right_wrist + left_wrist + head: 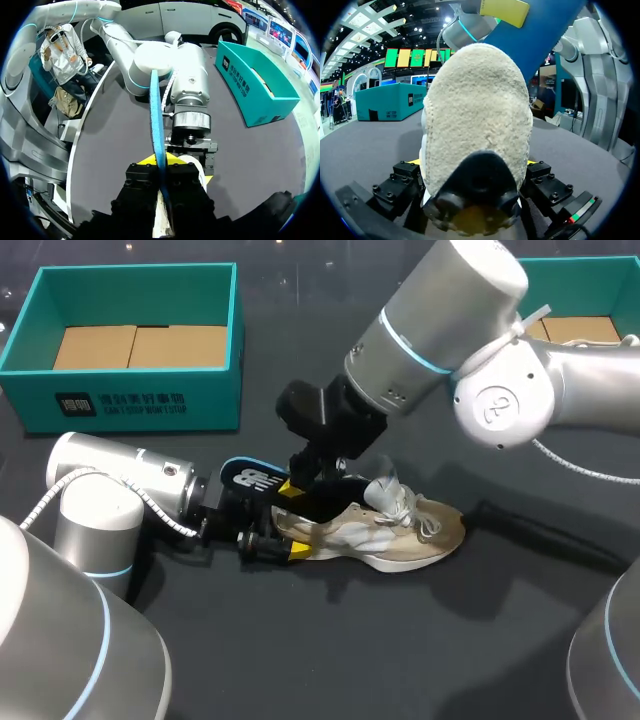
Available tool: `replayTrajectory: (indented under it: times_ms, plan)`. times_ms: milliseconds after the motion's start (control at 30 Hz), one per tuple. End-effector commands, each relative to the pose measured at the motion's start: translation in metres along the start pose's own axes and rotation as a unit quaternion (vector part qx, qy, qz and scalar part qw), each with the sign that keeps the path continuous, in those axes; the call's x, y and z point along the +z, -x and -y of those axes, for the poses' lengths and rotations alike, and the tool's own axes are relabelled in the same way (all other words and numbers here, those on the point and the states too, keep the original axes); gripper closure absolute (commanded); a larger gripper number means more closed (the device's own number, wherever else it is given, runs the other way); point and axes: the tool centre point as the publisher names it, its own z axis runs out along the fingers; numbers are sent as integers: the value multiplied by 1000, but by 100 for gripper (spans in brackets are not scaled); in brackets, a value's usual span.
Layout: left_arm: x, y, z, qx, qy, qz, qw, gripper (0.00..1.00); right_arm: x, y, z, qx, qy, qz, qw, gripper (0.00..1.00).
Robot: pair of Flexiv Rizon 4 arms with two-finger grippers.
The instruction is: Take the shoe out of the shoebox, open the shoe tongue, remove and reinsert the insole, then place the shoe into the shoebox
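While my left gripper [284,537] clamps the heel of the shoe [390,530], which sits on the table [420,650] apart from the shoebox [130,395], my right gripper [161,168] pinches the blue insole [250,478] just above that heel. The insole looks thin, light and floppy, so I judge it needs a hold near one end, while the soft shoe is best steadied at its firmer heel

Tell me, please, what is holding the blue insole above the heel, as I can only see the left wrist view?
Observer: The right claw is shut on the insole, pinching it edge-on.
Operator: Which way does the shoe point?
Observer: The shoe rests on the table, toe pointing to the robot's right.
Operator: And the shoebox?
Observer: The teal shoebox at the far left is open, showing only its cardboard floor.
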Motion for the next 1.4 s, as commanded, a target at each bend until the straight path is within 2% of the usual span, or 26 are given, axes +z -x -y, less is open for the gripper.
replayTrajectory:
  times_ms: [33,133,200,667,800,933,1333,1400]
  plan:
    - [0,0,-1,0,1,1,1000,100,-25,-6,-15,5,41,26,999,100]
    - [0,0,-1,0,1,1,1000,100,-56,-8,-33,20,107,23,994,100]
    - [0,0,-1,0,1,1,1000,100,-79,-14,-46,60,143,12,988,100]
    - [0,0,-1,0,1,1,1000,100,-79,-14,-46,60,143,12,988,100]
    - [0,0,-1,0,1,1,1000,100,-115,-18,-47,111,160,38,980,100]
    - [0,0,-1,0,1,1,1000,100,-161,-26,-43,170,218,19,961,100]
    - [0,0,-1,0,1,1,1000,100,-161,-26,-43,170,218,19,961,100]
    - [0,0,-1,0,1,1,1000,100,-173,-27,-45,180,243,36,953,100]
